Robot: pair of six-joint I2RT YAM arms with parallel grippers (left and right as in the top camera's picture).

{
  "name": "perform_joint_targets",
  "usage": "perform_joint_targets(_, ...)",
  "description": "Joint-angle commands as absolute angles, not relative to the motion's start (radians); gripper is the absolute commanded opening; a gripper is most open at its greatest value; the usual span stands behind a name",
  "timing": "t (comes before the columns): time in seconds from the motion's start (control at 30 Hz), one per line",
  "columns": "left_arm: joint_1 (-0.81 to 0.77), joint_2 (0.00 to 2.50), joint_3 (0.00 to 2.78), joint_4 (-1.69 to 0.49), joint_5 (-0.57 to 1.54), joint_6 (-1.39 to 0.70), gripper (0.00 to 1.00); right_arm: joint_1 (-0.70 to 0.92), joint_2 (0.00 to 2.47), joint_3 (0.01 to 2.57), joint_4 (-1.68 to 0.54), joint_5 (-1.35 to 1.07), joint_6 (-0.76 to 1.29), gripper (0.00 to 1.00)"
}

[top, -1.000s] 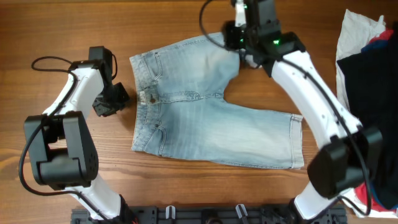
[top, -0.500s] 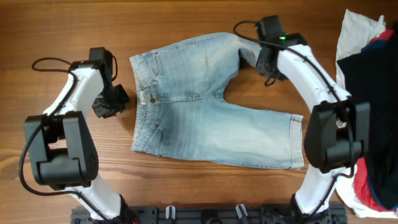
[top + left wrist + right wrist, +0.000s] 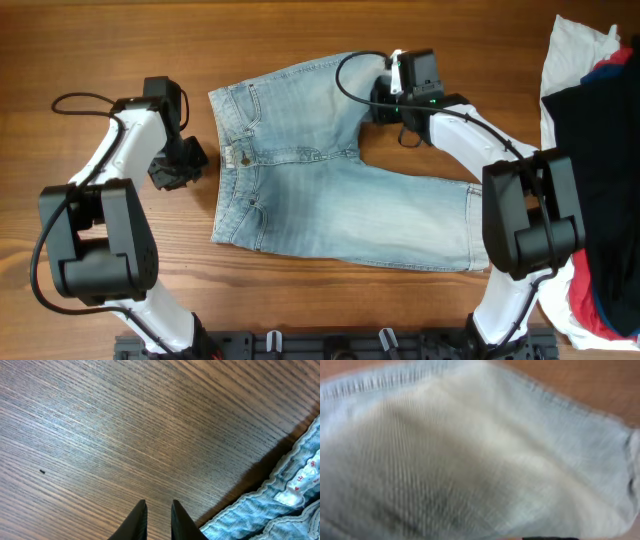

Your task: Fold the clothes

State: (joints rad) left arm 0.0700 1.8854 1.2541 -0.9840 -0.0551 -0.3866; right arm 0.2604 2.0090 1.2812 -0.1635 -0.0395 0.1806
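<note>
- While the brown wooden table point(image 3: 300, 30) carries everything, the light blue faded denim shorts point(image 3: 330, 190) lie mid-table with the far leg bunched back, waistband left and legs right. That leg needs straightening before a first fold.
- The heap of white, navy and red garments point(image 3: 590, 130) sits at the right edge, out of the way.
- The right gripper point(image 3: 385, 98) is at the far leg's hem, likely to lift it. Its wrist view is mostly denim, so I cannot tell its finger spread.
- The left gripper point(image 3: 159, 510) hovers over bare wood just beside the waistband, fingers nearly together and holding nothing.
</note>
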Motion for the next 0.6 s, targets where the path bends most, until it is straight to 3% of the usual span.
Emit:
perform_joint_targets(0.0, 0.069, 1.895, 1.262, -0.988, -0.053, -0.374, 0.17, 0.261, 2.028, 1.279, -0.083, 0.011, 0.213, 0.58)
perform_joint_targets(0.5, 0.069, 1.895, 1.262, -0.989, -0.053, -0.374, 0.17, 0.261, 2.228, 1.279, 0.262, 0.038, 0.210, 0.63)
perform_joint_targets(0.57, 0.069, 1.895, 1.262, -0.989, -0.053, -0.374, 0.17, 0.261, 2.228, 1.279, 0.304, 0.046, 0.220, 0.56)
